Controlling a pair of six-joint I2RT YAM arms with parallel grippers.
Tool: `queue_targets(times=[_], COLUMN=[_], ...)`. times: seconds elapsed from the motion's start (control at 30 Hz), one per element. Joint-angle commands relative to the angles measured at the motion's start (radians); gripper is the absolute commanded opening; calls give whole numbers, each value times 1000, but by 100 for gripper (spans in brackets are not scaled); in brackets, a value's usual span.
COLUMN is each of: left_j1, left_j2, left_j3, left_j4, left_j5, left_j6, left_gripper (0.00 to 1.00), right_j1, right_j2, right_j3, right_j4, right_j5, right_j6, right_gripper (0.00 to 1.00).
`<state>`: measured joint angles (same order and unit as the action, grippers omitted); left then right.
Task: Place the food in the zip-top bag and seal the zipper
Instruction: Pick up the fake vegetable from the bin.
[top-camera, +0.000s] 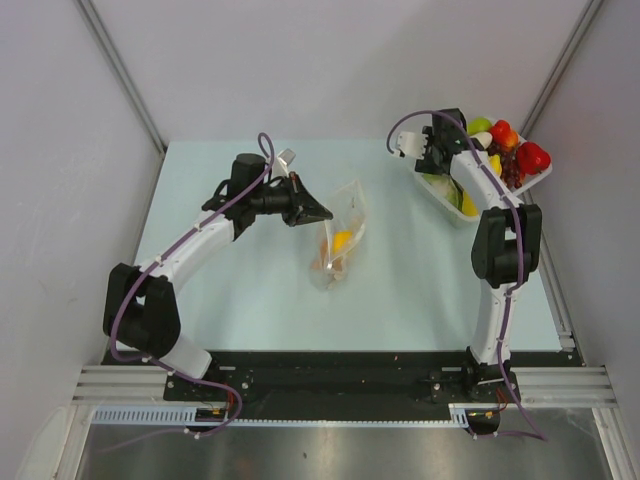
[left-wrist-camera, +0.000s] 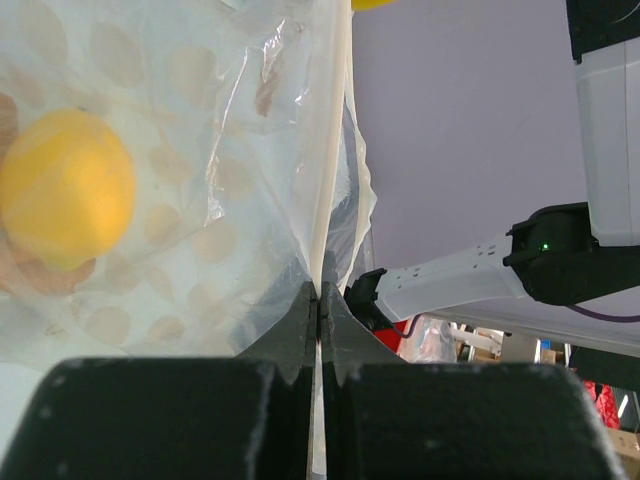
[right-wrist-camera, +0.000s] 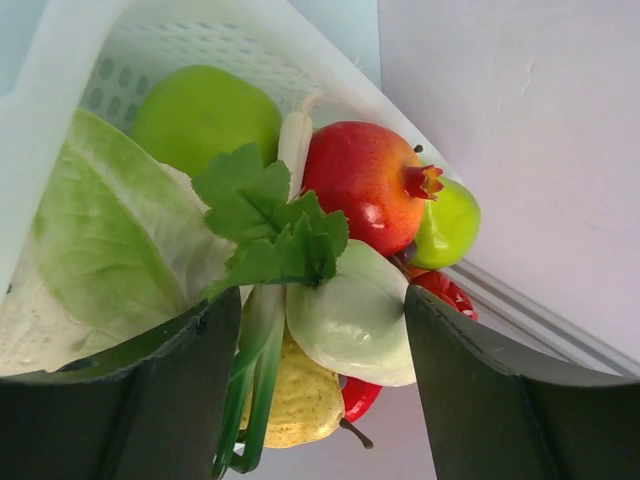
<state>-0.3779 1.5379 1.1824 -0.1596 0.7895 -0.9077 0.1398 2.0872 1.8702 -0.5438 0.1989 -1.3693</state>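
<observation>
**Left pinched on the bag, right spread over the basket**

The zip-top bag (top-camera: 345, 222) lies mid-table (top-camera: 250, 300), the lemon (left-wrist-camera: 65, 195) inside it with a small orange piece (top-camera: 327, 262) just nearer. My left gripper (left-wrist-camera: 317, 300) reaches in from the left, its 2 fingers pressed together on the bag's pale zipper (left-wrist-camera: 335, 150) edge. Far right, my right gripper (right-wrist-camera: 312, 305) hangs over the white basket (right-wrist-camera: 200, 40) with its fingers wide apart. The green-topped radish (right-wrist-camera: 350, 320) sits between them; I cannot tell whether either finger touches it. Around it lie a green apple (right-wrist-camera: 205, 110), a pomegranate (right-wrist-camera: 365, 185) and a cabbage leaf (right-wrist-camera: 100, 240). The red bell pepper (top-camera: 533, 157) and grape bunch (top-camera: 512, 174) sit at the basket's right end.
</observation>
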Motion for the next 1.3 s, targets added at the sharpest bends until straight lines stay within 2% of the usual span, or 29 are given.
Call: queue_targets(times=[0.0, 0.5, 0.77, 1.1, 1.23, 1.27], left_j1=[7, 8, 8, 8, 8, 8], left_j2=[-1, 2, 1, -2, -1, -1], left_j3=[13, 25, 22, 26, 19, 13], left_j4=[32, 23, 20, 17, 26, 29], left_j5=[19, 19, 20, 25, 25, 27], left_j6=[0, 6, 18, 32, 35, 32], left_gripper=[0, 0, 0, 0, 0, 0], right_j1=[-19, -5, 50, 118, 130, 132], right_j2=[17, -38, -136, -297, -337, -345], right_j3=[33, 15, 24, 116, 231, 272], right_j4=[39, 59, 62, -28, -134, -178], right_j5=[25, -12, -84, -228, -386, -465], right_j6=[-33, -37, 36, 280, 493, 603], right_gripper=[67, 43, 40, 38, 38, 38])
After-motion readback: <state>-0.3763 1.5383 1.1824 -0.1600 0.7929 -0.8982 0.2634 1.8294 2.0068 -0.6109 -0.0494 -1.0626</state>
